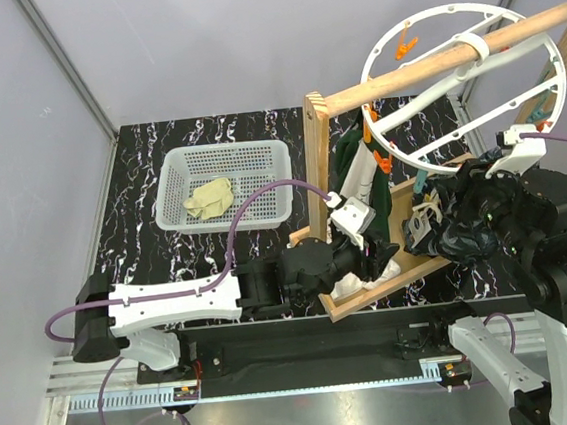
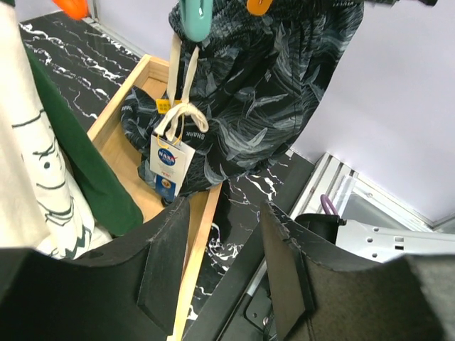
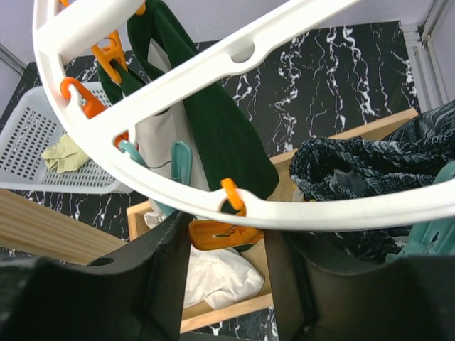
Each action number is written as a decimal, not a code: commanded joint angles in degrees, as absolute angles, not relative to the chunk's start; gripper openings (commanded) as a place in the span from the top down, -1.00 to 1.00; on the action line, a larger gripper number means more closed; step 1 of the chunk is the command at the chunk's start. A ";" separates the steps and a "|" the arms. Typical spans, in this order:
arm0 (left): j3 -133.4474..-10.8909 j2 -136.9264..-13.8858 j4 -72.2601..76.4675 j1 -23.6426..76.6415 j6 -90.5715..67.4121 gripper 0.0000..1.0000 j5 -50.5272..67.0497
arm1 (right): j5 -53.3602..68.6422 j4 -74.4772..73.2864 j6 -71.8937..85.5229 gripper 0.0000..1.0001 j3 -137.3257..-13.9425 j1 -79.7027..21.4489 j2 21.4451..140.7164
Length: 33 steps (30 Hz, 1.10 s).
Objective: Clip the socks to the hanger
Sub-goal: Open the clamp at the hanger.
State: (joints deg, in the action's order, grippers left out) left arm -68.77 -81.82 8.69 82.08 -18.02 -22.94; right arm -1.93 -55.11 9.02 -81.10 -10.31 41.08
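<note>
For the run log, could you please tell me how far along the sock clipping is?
Done: nothing; no sock hangs from the large round white plastic hanger. In hand: neither gripper holds anything; the right gripper is open, its fingers framing an orange peg, the left gripper is open near the wooden tray. Left: the pale yellow fabric socks lie in the white mesh basket, to be fetched and clipped.

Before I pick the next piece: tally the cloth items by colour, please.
Pale yellow socks, one heap in the basket, can't tell how many are in it: 1
Green-and-white garment: 1
Dark patterned garment: 1
White cloth: 1
Total: 4
</note>
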 commanded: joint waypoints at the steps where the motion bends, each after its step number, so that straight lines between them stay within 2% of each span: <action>1: -68.38 -78.84 11.69 82.27 -19.07 0.02 -24.96 | -1.67 -48.26 9.05 0.02 -80.77 -10.02 40.43; 2: -68.20 -78.75 11.60 82.27 -19.16 0.02 -25.05 | -1.50 -48.34 9.31 0.07 -80.77 -9.93 40.34; 3: -68.29 -78.75 11.43 82.27 -19.25 0.02 -25.05 | -1.58 -48.43 9.49 0.23 -80.77 -9.93 40.43; 6: -69.17 -79.01 11.08 82.18 -19.34 -0.03 -24.61 | -1.85 -49.74 10.28 0.47 -81.47 -10.02 41.31; 7: -69.60 -79.19 10.73 82.18 -19.16 -0.04 -24.44 | -1.76 -50.44 10.46 0.65 -81.65 -10.11 41.40; 9: -71.88 -80.33 9.41 82.18 -18.81 -0.07 -24.17 | -1.41 -51.06 11.25 0.83 -81.91 -10.02 41.57; 10: -73.03 -80.68 8.80 82.09 -18.63 -0.10 -23.82 | -1.32 -51.76 11.60 1.00 -82.00 -10.02 41.49; 18: -79.80 -82.71 4.13 77.44 -21.96 -0.15 -15.65 | -0.88 -60.46 19.85 1.00 -87.61 -10.02 45.34; 28: -77.00 -78.93 4.40 77.26 -21.97 -0.12 -7.13 | -0.27 -66.80 26.63 1.00 -90.09 -10.02 48.95; 33: -71.91 -72.08 2.73 77.26 -19.96 -0.08 -4.84 | -0.09 -65.48 26.63 1.00 -88.86 -10.02 48.25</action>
